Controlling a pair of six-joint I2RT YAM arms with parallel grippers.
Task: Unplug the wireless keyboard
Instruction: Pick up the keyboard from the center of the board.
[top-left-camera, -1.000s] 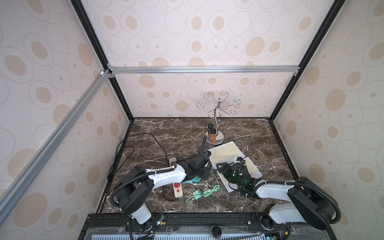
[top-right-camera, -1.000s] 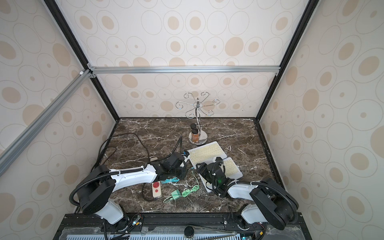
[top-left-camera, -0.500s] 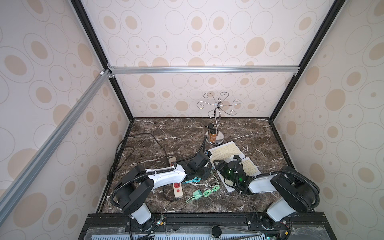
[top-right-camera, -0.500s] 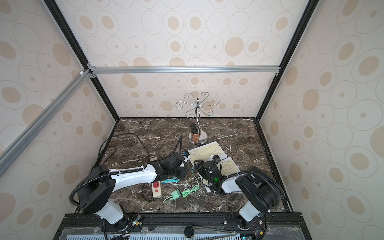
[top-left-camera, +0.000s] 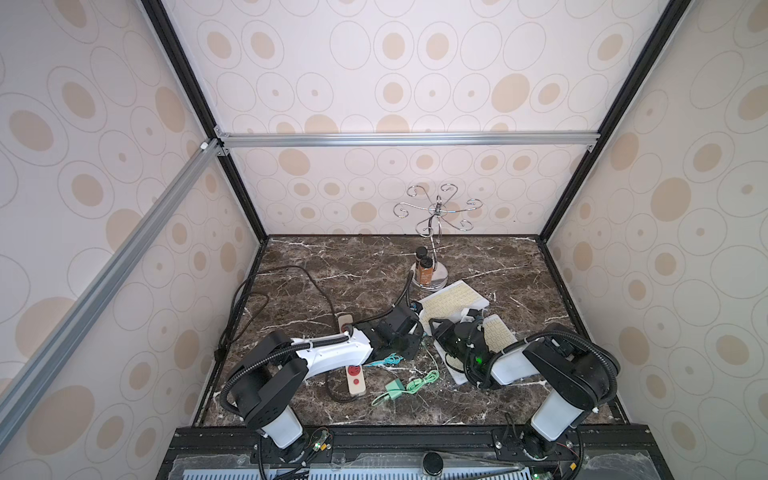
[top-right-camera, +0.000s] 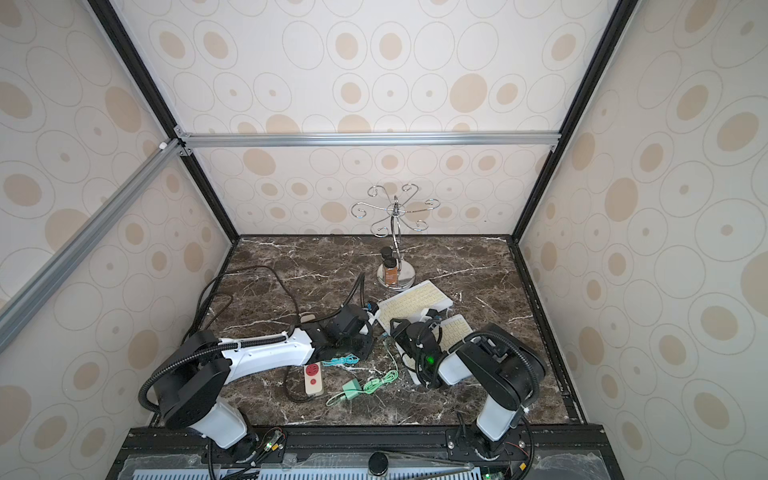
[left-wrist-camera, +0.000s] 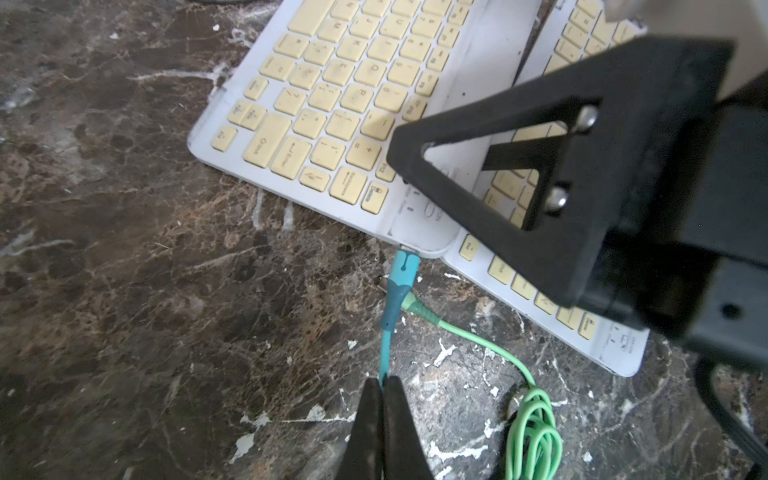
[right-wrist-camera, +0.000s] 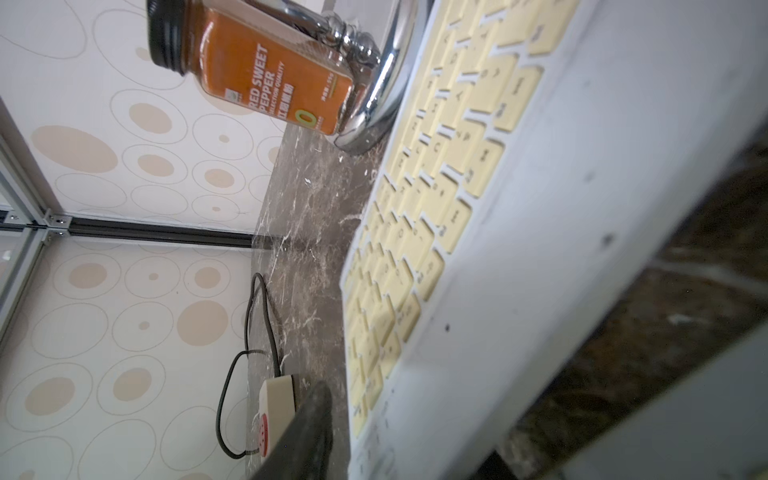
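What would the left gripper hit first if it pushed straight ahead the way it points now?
Shut on the blue cable, the left gripper points along it at the blue plug at the edge of the white keyboard. The plug would likely come first, then that edge; height is hard to judge.

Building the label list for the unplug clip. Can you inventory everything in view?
keyboard: two, white with cream keys, side by side mid-table
charging cable: one, teal, plug at a keyboard's edge
cable with adapter: one, green, loose near the front
power strip: one, beige with red socket, passing under the left arm
power cord: one, black, looped rear left
spice jar: two black lids seen, orange contents, at the stand's base
hook stand: one, chrome, rear centre
table: one, dark marble
left gripper: black, shut on the charging cable
right gripper: black, over the keyboards, grip unclear
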